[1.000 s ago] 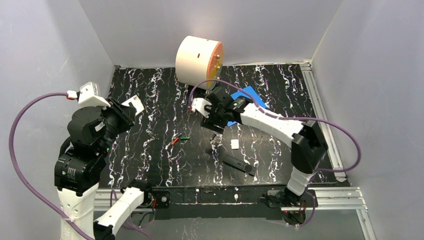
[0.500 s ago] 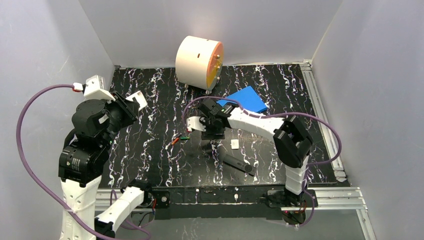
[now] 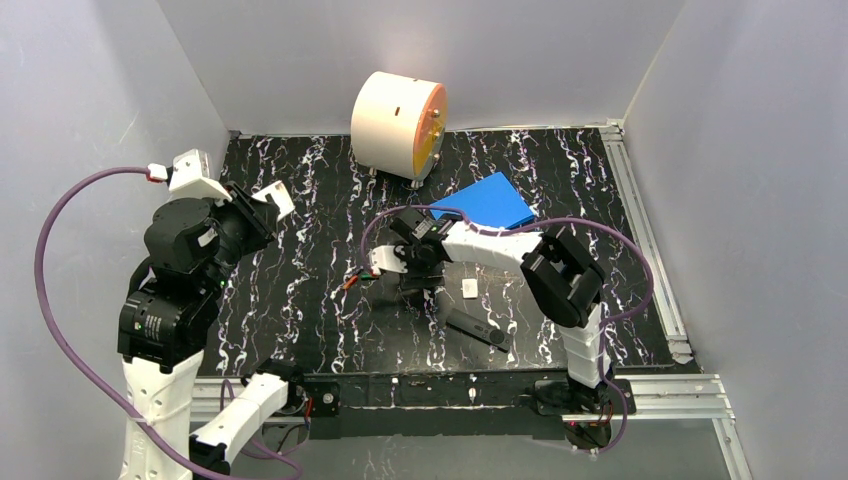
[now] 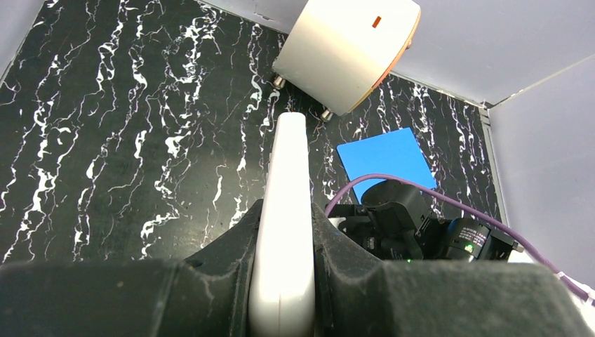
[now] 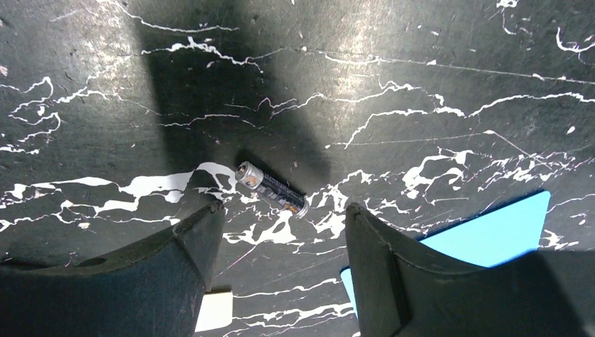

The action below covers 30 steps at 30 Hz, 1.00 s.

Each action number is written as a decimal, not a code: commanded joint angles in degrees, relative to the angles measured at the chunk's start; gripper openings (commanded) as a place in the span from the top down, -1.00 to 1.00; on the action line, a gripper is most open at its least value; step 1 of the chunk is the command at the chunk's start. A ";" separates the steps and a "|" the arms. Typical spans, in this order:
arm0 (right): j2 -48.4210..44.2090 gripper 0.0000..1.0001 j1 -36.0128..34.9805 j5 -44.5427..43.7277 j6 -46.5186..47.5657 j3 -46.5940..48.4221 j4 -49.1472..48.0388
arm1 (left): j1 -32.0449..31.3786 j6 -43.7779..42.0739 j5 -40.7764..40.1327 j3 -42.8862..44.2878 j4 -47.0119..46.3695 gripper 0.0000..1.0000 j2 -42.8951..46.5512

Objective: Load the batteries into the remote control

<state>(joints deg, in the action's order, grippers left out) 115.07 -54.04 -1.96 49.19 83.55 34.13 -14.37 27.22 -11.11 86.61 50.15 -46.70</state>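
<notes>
Battery [image 5: 272, 189] lies under the open right claw [image 5: 281, 210].
Left claw [image 4: 286, 228] grips the white remote [image 4: 291, 154] up high, likely so the battery can go in.

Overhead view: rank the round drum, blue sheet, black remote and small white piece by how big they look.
1. Drum, plainly the largest.
2. Blue sheet, though the arm covers one edge.
3. Black remote, long but thin.
4. White piece, the smallest.
</notes>
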 commanded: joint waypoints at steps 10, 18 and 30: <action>2.19 -0.19 0.66 6.15 1.39 -0.21 0.76 | -0.04 -2.61 -1.49 0.38 0.37 1.00 -0.01; 4.87 0.10 2.24 8.00 -0.18 0.55 0.94 | -0.04 -2.72 -0.69 0.72 0.39 1.00 -0.60; 8.09 0.60 2.63 11.07 -3.08 3.81 4.87 | -0.04 -3.85 -0.49 1.58 1.00 1.00 -1.25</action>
<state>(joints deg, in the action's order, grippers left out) 118.96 -51.70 7.29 46.98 87.79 35.46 -14.37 24.56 -11.46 86.63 51.05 -47.57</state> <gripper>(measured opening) 0.255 0.193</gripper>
